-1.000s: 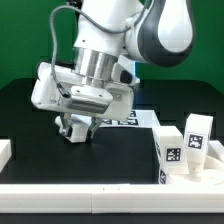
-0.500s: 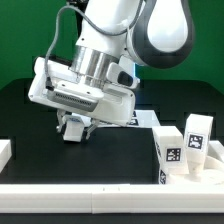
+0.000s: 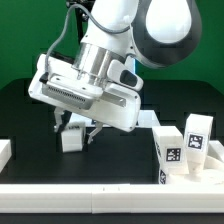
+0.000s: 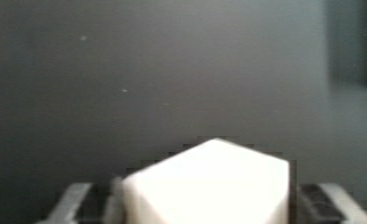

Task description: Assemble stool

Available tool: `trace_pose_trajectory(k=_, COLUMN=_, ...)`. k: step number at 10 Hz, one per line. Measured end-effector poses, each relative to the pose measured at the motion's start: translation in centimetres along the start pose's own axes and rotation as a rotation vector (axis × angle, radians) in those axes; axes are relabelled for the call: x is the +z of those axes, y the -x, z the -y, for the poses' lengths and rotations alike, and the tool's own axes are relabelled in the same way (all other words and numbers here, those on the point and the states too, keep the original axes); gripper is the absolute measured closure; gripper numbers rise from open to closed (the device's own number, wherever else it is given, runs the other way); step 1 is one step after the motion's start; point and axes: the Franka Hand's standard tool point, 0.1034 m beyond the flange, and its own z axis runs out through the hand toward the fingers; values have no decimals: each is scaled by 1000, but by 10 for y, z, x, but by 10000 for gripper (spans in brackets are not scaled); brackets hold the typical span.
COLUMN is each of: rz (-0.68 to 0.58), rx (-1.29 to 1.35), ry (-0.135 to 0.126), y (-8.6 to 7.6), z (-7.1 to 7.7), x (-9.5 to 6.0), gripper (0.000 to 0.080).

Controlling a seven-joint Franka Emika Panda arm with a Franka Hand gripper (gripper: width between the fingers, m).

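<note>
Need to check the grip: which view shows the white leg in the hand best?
The wrist view: the leg fills the foreground, wedged between both fingers of the hand. The exterior view shows it small, beneath the tilted hand, contact unclear.

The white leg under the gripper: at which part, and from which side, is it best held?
Hold the leg by its two flat, parallel sides, coming down from above. The wrist view shows the gripper straddling those sides; the slanted faces meet in a ridge, where fingers would probably slip.
</note>
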Motion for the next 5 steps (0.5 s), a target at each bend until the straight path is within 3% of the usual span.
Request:
trace_pose_trajectory(k=1, rz=0, rx=-23, ry=0, y=1, z=1, x=0, gripper=240)
trace_pose_trajectory(k=2, rz=3, rx=-81, ry=2, y=2, z=0, x=0, gripper=178)
trace_pose_trajectory(k=5, rz=42, rx=-272, ry=12, y=14, z=6, x=-24, gripper=154)
